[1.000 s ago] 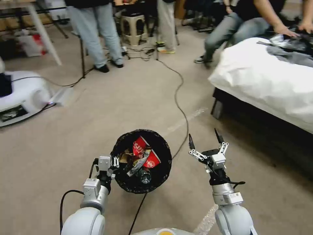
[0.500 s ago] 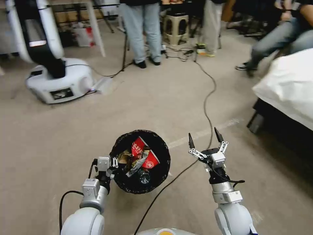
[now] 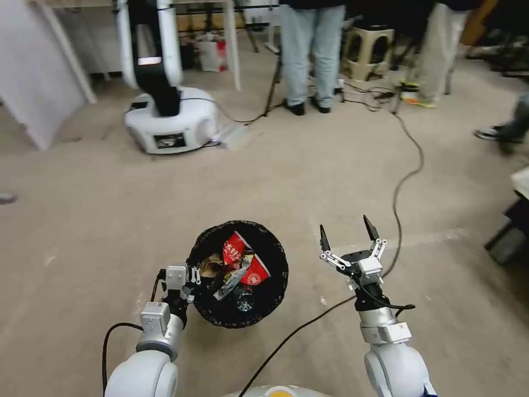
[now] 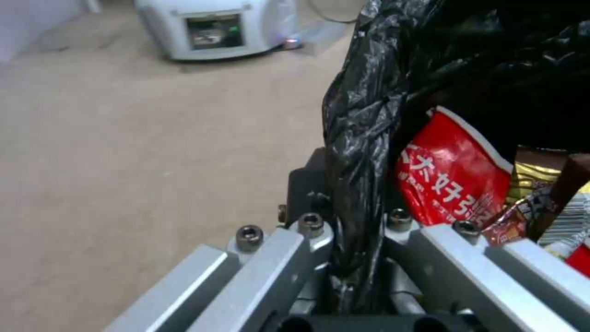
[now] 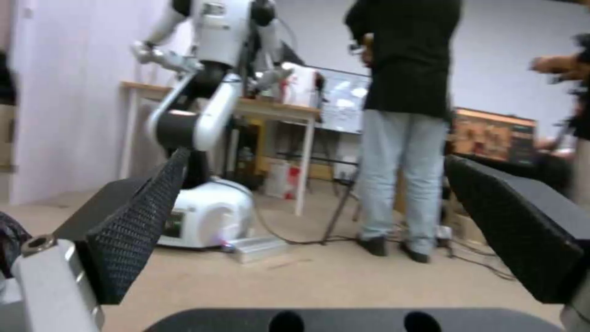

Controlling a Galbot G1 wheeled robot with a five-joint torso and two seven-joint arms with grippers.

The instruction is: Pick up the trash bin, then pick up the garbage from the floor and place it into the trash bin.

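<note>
The trash bin, lined with a black bag, hangs in front of me. My left gripper is shut on its near-left rim; in the left wrist view the bag-covered rim runs between the gripper's fingers. Inside the bin lies garbage: red paper cups, a gold wrapper and a dark bottle. My right gripper stands open to the right of the bin, holding nothing; its black pads are wide apart in the right wrist view.
A black cable runs across the beige floor past my right arm. Another white robot stands at the back left. People's legs, a stool and table legs are at the back. A dark bed foot is at the right edge.
The whole picture has slid to the right, so the camera has turned left: the bed has left view and the white robot has come in. Both arms and the bin keep their places.
</note>
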